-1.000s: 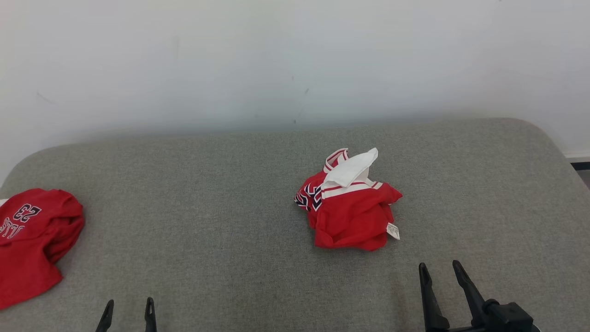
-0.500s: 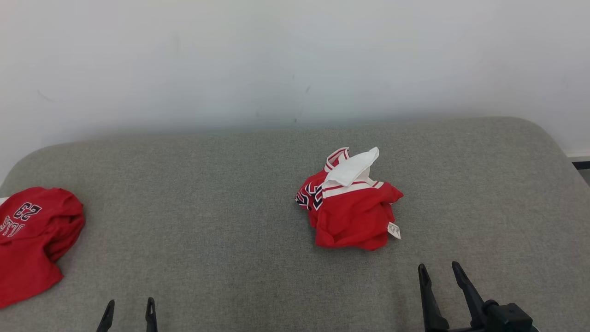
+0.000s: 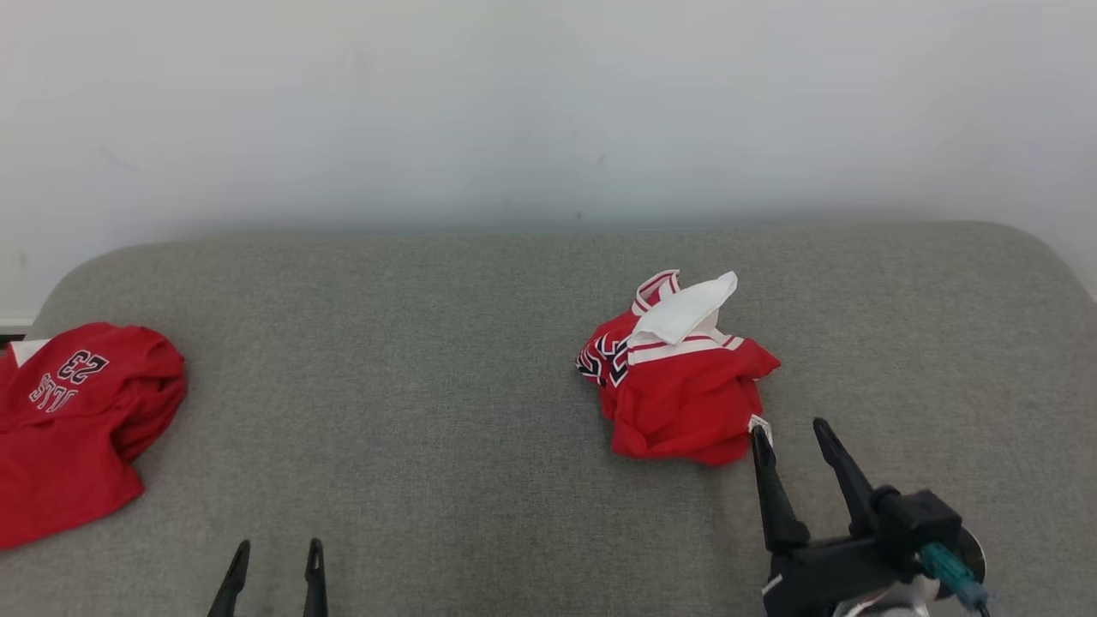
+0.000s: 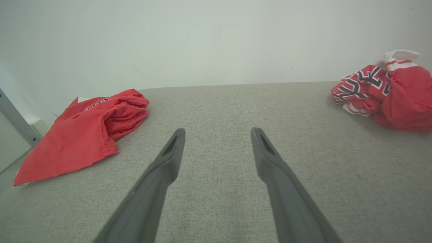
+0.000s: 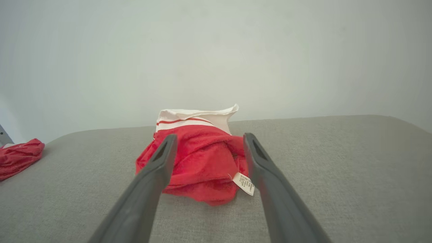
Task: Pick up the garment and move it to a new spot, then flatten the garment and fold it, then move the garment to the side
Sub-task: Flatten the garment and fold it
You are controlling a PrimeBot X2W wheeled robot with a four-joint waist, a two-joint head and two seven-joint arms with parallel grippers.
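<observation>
Garment [image 3: 681, 377]: a crumpled red heap with white striped trim and dark lettering, right of centre in the head view, lying on the grey padded surface [image 3: 428, 386]. A white flap stands up at its top edge. A small white label [image 5: 243, 183] hangs at its lower right corner.

My right gripper [image 3: 788, 427]: lower right of the head view, fingers spread apart with nothing between them. One fingertip sits at the garment's lower right corner, by the label (touching or not, I cannot tell). In the right wrist view the two fingers frame the heap at centre frame, and the label shows just inside the right-hand finger.

My left gripper [image 3: 279, 544]: bottom edge of the head view, left of centre, fingers likewise apart and empty, over bare grey fabric. In the left wrist view the garment is at the far right edge of the frame, well apart from these fingers.

Second red shirt [image 3: 77, 420]: left edge of the head view, a number and lettering on it, well apart from the garment. Pale wall [image 3: 514, 103] runs across the top of the frame.
</observation>
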